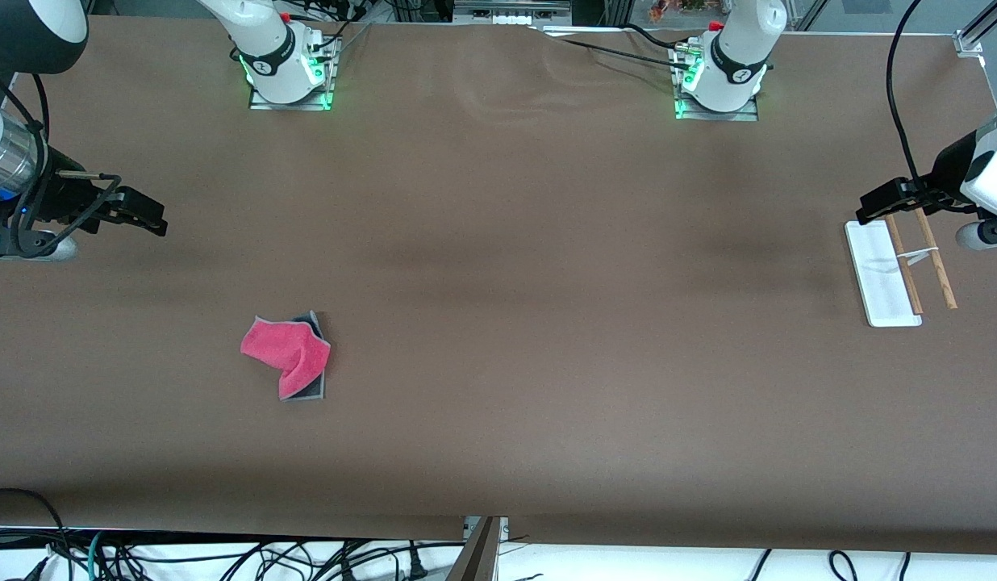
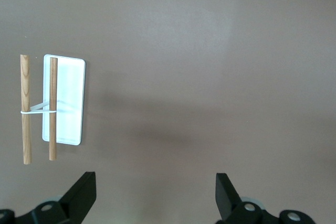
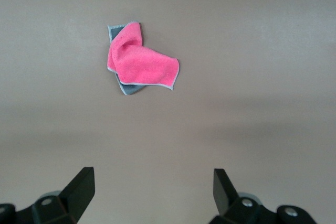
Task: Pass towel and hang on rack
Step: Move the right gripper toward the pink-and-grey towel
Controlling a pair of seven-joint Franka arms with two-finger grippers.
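Towel: the towel (image 1: 289, 356) lies flat on the brown table (image 1: 498, 307), toward the right arm's end. It is the thing nearest to the front camera. It is crumpled and folded over itself. The pink face is on top, and a bit of the dark grey face peeks out at the edges. Nothing touches it. The right wrist view shows it too (image 3: 139, 60), alone on the table.

Rack: the rack (image 1: 898, 270) stands at the left arm's end of the table, a bit farther from the front camera than the towel and well apart from it. It has a flat white base and two thin brown rods side by side. A small white piece joins the rods in the middle. Nothing hangs on it. The left wrist view shows it from above (image 2: 55, 106).

Left gripper: the left gripper (image 1: 878, 208) hangs in the air over bare table beside the rack. Its two fingers are spread wide apart and hold nothing. In the left wrist view (image 2: 155, 195) only bare table shows between them.

Right gripper: the right gripper (image 1: 148, 218) hangs over bare table at the right arm's end. It is not over the towel. Its fingers are spread wide too (image 3: 152, 192), and they hold nothing.
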